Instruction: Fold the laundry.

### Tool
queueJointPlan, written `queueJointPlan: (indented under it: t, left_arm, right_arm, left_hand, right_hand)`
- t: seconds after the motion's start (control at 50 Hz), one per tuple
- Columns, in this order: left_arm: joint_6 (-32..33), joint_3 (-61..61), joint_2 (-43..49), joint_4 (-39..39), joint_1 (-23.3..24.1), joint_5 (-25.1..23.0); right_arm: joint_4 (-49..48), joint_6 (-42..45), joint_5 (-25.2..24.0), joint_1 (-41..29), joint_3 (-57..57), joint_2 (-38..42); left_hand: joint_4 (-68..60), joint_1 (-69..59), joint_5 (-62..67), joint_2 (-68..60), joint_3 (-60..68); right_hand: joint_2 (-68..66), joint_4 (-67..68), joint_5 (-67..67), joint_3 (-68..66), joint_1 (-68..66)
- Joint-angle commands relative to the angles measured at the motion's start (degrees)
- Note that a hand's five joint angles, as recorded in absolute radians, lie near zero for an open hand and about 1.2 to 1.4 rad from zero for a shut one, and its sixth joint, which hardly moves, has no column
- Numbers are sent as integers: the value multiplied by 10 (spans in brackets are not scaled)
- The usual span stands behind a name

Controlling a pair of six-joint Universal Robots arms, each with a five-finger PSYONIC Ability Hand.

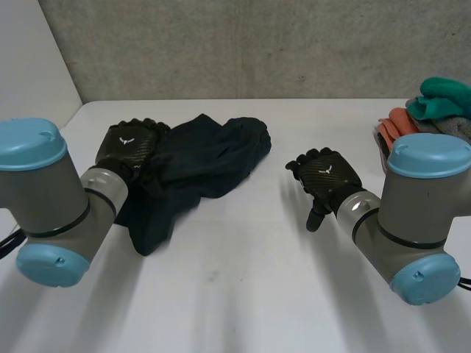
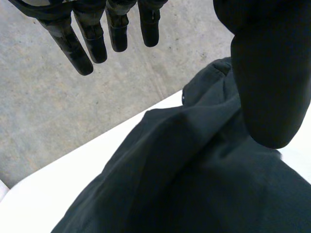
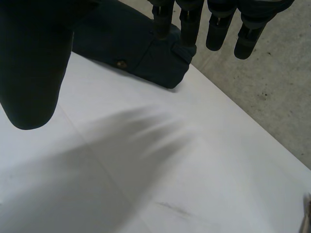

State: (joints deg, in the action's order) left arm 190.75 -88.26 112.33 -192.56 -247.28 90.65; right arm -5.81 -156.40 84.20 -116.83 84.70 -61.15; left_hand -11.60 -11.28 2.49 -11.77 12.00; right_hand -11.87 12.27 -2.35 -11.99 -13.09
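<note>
The dark navy garment (image 1: pixel 199 158) lies crumpled on the white bench (image 1: pixel 243 279), and everything else is placed from it. My left hand (image 1: pixel 131 147) sits over its left part, where the cloth is bunched up against my wrist. In my left wrist view the fingers (image 2: pixel 72 48) are straight and spread, reaching out past the garment's edge with the grey wall (image 2: pixel 58 121) behind them, and the cloth (image 2: pixel 194 170) spreads under my palm. My thumb (image 2: pixel 269 87) hangs over the fabric, but I cannot tell whether it touches. Nothing is curled round the cloth, so that hand is open and holds nothing.

My right hand (image 1: pixel 327 176) is off to the garment's right, apart from it, above bare bench. Its fingers (image 3: pixel 217 29) are straight and relaxed, with the thumb (image 3: pixel 34 73) held wide, so it too is open and holds nothing. From that wrist, the garment's near end (image 3: pixel 131 48) lies just by my fingertips and shows a small button (image 3: pixel 121 63) on a folded band.

Well to the garment's right, past my right arm, a heap of clothes (image 1: pixel 434 110) in green, orange and grey sits at the bench's edge.
</note>
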Motion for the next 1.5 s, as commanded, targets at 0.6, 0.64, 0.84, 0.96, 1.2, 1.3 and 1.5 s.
queueJointPlan:
  t: [0.6,0.64,0.84,0.96,1.2,1.3,1.5]
  left_arm:
    - [103,61,-24,187,12,-89]
    - [110,6,-63,164,26,-106]
    - [151,-147,-164,66,60,-101]
    - [150,-176,-193,42,57,-91]
    - [164,-170,-171,43,39,-85]
    - [168,-169,-160,52,16,-90]
    - [148,-184,-153,176,14,-162]
  right_arm:
    - [0,90,-102,55,-149,4]
    - [-1,108,-140,47,-184,30]
    - [16,173,-220,6,-274,147]
    - [3,238,-206,-13,-281,223]
    - [-15,160,-61,-9,-200,134]
    - [54,82,-54,23,-104,13]
    - [429,194,-54,78,69,-171]
  left_hand:
    - [-684,-687,675,-682,680]
    - [-684,-687,675,-682,680]
    - [-684,-687,675,-682,680]
    - [-684,-687,675,-682,680]
    - [-684,-687,675,-682,680]
    - [-684,-687,675,-682,680]
    - [-684,-687,675,-682,680]
  right_hand:
    - [19,-23,23,20,31]
    - [19,-23,23,20,31]
    - [19,-23,23,20,31]
    - [-3,-1,2,-2,9]
    - [-681,677,-677,-680,-669]
    - [-681,677,-677,-680,-669]
    - [-681,677,-677,-680,-669]
